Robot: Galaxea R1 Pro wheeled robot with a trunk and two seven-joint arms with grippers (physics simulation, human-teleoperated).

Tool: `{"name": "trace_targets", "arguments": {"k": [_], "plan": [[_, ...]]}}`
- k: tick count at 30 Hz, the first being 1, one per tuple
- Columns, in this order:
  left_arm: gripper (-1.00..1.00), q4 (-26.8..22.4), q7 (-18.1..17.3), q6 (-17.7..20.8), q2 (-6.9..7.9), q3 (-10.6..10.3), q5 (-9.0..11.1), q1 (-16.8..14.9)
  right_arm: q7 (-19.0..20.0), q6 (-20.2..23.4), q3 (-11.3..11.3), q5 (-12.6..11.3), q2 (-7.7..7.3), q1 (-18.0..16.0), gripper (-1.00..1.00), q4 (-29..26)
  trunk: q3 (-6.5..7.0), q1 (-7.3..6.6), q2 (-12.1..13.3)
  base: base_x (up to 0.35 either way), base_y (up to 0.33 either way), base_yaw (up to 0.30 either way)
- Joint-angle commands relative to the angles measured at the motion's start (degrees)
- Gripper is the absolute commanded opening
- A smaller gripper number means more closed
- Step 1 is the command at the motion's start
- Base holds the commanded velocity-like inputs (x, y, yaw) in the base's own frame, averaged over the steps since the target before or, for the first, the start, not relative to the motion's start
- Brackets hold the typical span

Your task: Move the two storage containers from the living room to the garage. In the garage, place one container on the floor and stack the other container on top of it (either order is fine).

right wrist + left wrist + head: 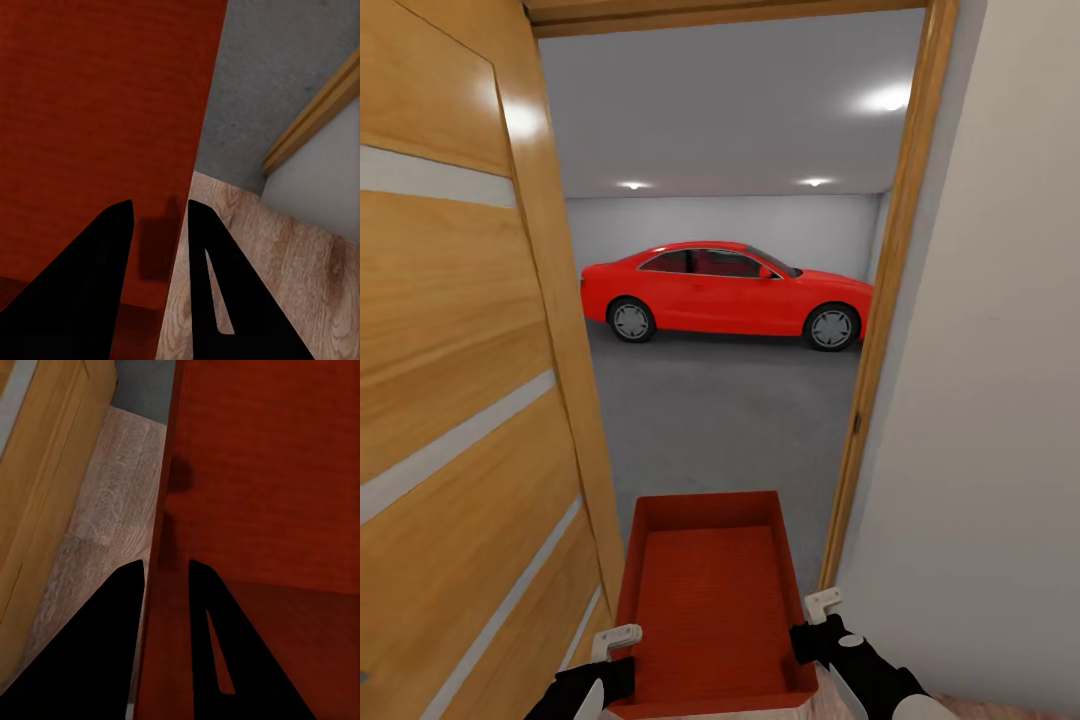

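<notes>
Two hands, left (618, 640) and right (815, 612), each clamped on one storage container (705, 590); one red car (725, 290) beyond.

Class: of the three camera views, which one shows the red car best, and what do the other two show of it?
The head view: the whole car shows side-on through the doorway, parked on the garage floor beyond the bin. The wrist views give nothing of the car, just bin wall, flooring and door frame.

The head camera looks forward and down through the doorway (880, 300) at the red car (725, 292). Each wrist camera sits very close to the red bin (712, 590), which all three views share.
</notes>
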Motion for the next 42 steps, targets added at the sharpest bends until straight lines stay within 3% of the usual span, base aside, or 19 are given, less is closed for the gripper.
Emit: {"name": "trace_targets", "arguments": {"k": [1,20,42], "plan": [[-1.0,0.05,0.79,0.47,-0.04,0.1,-0.83,0.06,2.01,-0.76,-0.08,-0.04,2.04,-0.02,-1.0,-0.45,-0.03,0.02,-0.05,0.0,0.002,0.0],[-1.0,0.05,0.79,0.47,-0.04,0.1,-0.83,0.05,2.01,-0.68,0.01,-0.04,2.04,-0.02,-1.0,0.08,-0.03,0.02,-0.05,0.0,0.0,-0.023],[-1.0,0.05,0.79,0.47,-0.04,0.1,-0.83,0.05,2.01,-0.68,0.01,-0.03,2.04,-0.02,-1.0,0.08,-0.03,0.02,-0.05,0.0,0.0,-0.24]]}}
